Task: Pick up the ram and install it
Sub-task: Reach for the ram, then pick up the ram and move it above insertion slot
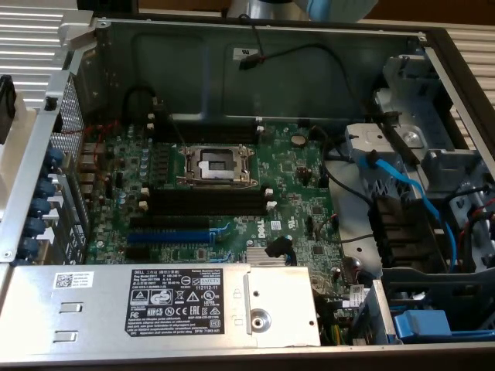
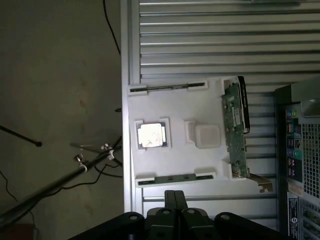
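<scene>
Jaws pressed together, empty, above white tray, ram in its edge.

Place: robotics lab or electronics workbench.
Main evidence: opened desktop computer case, green motherboard exposed, empty CPU socket, labelled power supply.
Work surface: ribbed aluminium table of slotted profiles.
Parts fixture: white holder plate near the table's edge, seating a CPU chip and an expansion card.
Surroundings: bare concrete floor, loose cables, tripod legs.
</scene>
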